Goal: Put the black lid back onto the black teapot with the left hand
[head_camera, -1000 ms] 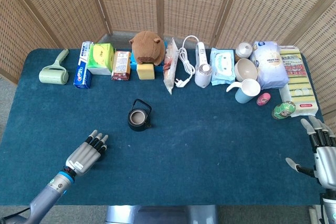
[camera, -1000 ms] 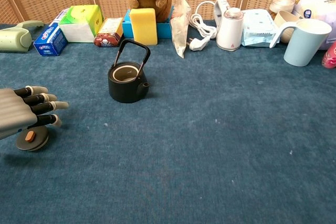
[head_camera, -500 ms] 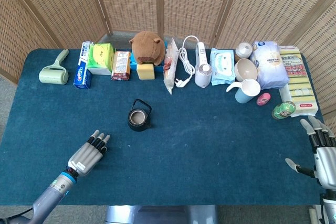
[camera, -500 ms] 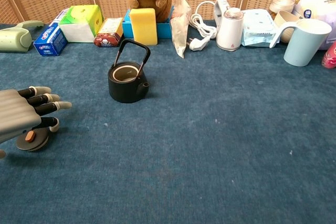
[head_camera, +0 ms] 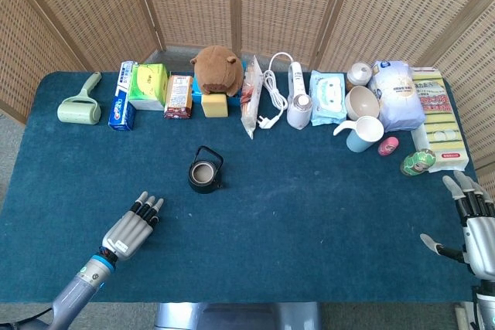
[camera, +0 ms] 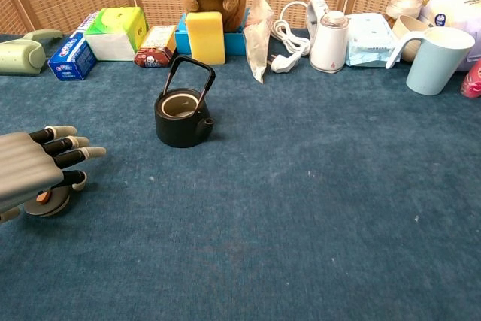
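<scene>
The black teapot [head_camera: 206, 173] [camera: 182, 114] stands uncovered near the table's middle, its handle upright. In the chest view the black lid [camera: 49, 201] with a brown knob lies on the cloth at the far left, partly hidden under my left hand [camera: 36, 165]. That hand [head_camera: 133, 224] is low over it with fingers closing around it. The head view does not show the lid. My right hand [head_camera: 472, 222] sits at the table's right edge, fingers spread, empty.
Along the back edge stand a lint roller [head_camera: 80, 106], toothpaste box [head_camera: 122, 106], tissue box [head_camera: 149, 85], plush capybara [head_camera: 217, 69], white cable [head_camera: 272, 86], wet wipes [head_camera: 327, 98], bowl [head_camera: 360, 101] and blue mug [head_camera: 363, 133].
My left hand has drifted slightly to the right and lowered over the lid, hiding more of it. The teapot and right hand have stayed put.
</scene>
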